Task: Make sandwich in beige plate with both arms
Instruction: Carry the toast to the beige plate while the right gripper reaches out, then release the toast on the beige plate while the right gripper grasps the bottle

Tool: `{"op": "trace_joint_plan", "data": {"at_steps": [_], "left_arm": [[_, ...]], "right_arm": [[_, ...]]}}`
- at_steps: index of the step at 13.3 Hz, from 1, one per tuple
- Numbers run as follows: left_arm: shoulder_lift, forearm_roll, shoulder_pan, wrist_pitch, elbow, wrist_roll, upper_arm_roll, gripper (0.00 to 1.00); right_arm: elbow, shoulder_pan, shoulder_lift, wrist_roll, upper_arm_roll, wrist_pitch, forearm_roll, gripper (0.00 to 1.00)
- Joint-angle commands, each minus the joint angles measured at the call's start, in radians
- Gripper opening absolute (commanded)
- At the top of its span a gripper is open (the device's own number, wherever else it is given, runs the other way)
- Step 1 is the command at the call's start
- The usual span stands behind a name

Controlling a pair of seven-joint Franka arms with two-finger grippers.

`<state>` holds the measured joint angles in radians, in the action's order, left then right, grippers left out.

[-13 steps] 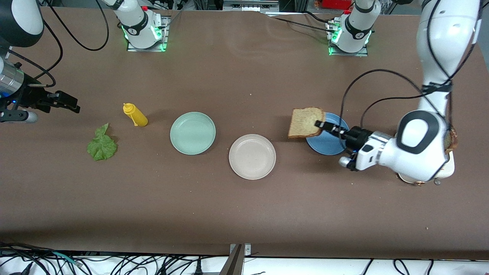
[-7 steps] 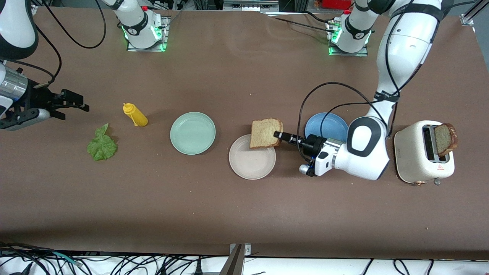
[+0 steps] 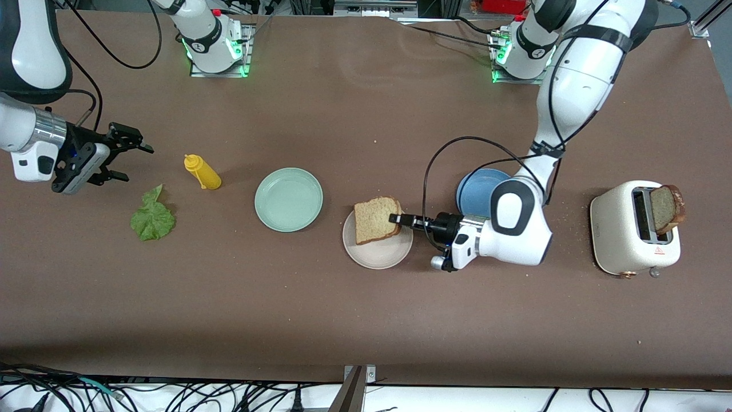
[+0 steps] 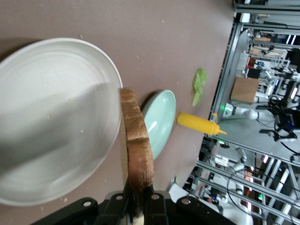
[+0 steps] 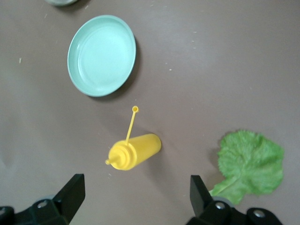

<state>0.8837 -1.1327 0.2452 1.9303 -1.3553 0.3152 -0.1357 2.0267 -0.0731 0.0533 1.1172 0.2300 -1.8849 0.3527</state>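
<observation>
Carried across from over the blue plate: bread now over the beige plate, pinched edge-on in the left gripper. Release looks next. Right gripper, jaws wide and empty, swung in over the table edge near the lettuce.

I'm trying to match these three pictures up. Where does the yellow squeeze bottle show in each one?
Front view: yellow bottle lying between the lettuce leaf and the mint-green plate.
Left wrist view: bottle beside that plate.
Right wrist view: bottle near the picture's middle.
Shared landmark: the mint-green plate.
</observation>
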Motion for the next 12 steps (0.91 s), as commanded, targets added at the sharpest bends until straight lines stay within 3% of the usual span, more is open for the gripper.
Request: {"op": "trace_joint_plan", "data": {"at_steps": [1, 3, 4, 6, 8, 10, 12], "left_arm": [[0.030, -0.050, 0.031, 0.055, 0.027, 0.024, 0.008, 0.00], [0.028, -0.041, 0.028, 0.056, 0.027, 0.024, 0.010, 0.76], [0.023, -0.041, 0.026, 0.056, 0.024, 0.019, 0.014, 0.99], [0.012, -0.024, 0.017, 0.055, 0.006, -0.008, 0.027, 1.00], [-0.003, 0.048, 0.014, 0.053, 0.002, -0.043, 0.047, 1.00], [-0.034, 0.164, 0.002, 0.045, 0.002, -0.109, 0.063, 1.00], [-0.074, 0.326, -0.013, 0.026, 0.002, -0.311, 0.074, 1.00]], "right_arm": [[0.084, 0.002, -0.006, 0.273, 0.060, -0.046, 0.110, 0.99], [0.106, 0.002, 0.045, 0.505, 0.121, -0.051, 0.214, 0.99], [0.113, 0.002, 0.083, 0.604, 0.156, -0.042, 0.277, 0.99], [0.139, 0.004, 0.135, 0.738, 0.184, -0.040, 0.391, 0.99], [0.148, 0.004, 0.164, 0.795, 0.186, -0.046, 0.443, 0.99], [0.174, 0.006, 0.210, 0.939, 0.186, -0.048, 0.535, 0.99], [0.185, 0.033, 0.270, 1.132, 0.186, -0.034, 0.635, 0.98]]}}
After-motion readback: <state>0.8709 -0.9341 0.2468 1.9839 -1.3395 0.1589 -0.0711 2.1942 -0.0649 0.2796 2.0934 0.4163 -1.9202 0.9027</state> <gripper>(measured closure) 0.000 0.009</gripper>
